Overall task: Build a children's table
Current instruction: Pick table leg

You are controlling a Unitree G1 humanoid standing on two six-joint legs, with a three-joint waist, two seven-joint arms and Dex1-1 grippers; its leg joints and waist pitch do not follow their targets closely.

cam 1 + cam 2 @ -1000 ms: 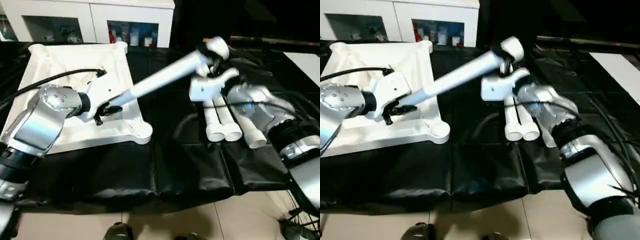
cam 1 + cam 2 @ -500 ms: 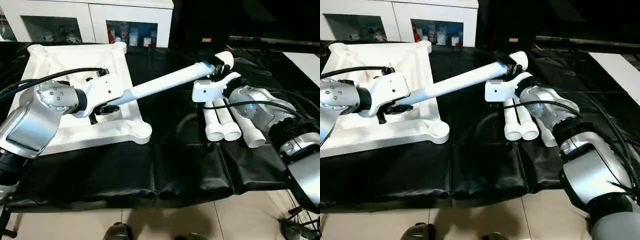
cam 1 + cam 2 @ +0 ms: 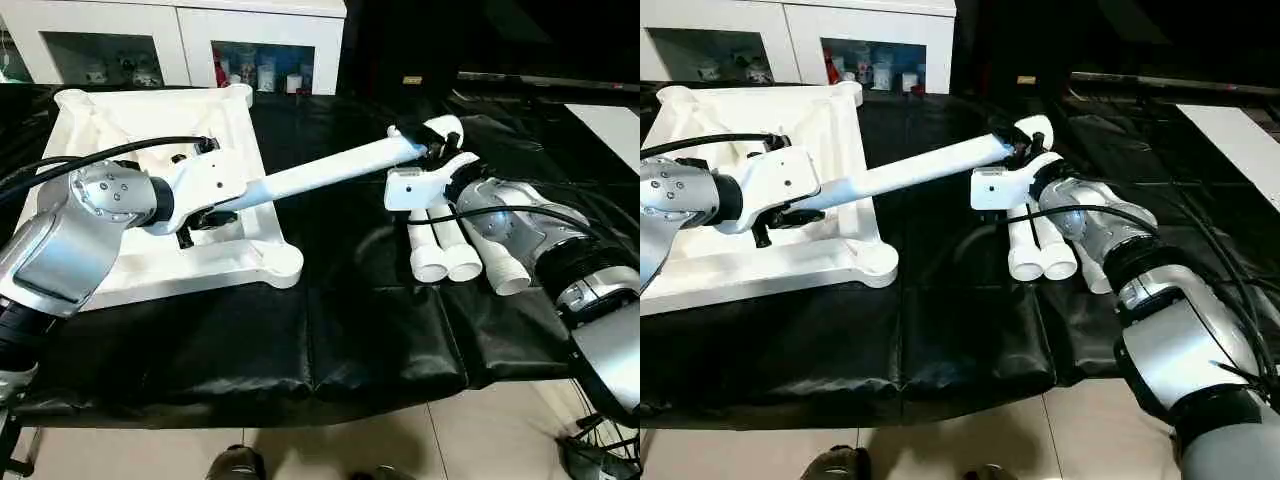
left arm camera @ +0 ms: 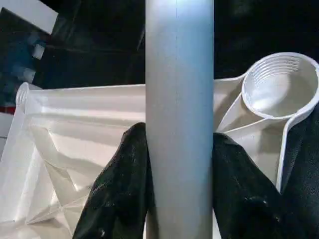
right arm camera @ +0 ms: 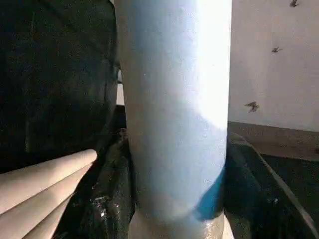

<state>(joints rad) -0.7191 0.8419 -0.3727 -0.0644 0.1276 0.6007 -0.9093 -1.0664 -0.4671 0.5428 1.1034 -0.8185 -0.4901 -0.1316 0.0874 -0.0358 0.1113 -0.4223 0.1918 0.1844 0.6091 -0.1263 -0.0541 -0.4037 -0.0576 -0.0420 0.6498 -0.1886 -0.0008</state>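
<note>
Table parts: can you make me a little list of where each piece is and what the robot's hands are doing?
tabletop: upside down on the black cloth, corner sockets showing
held leg: one leg in the air between both hands
left hand: shut on the leg
right hand: shut on the leg's other end
spare legs: three lying side by side on the cloth

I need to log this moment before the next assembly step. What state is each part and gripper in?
Tabletop: upside down on the black cloth, corner sockets empty.
Held leg: lifted, slanting, gripped at both ends.
Spare legs: three lying side by side on the cloth.
Left gripper: shut on the held leg.
Right gripper: shut on the held leg.
</note>
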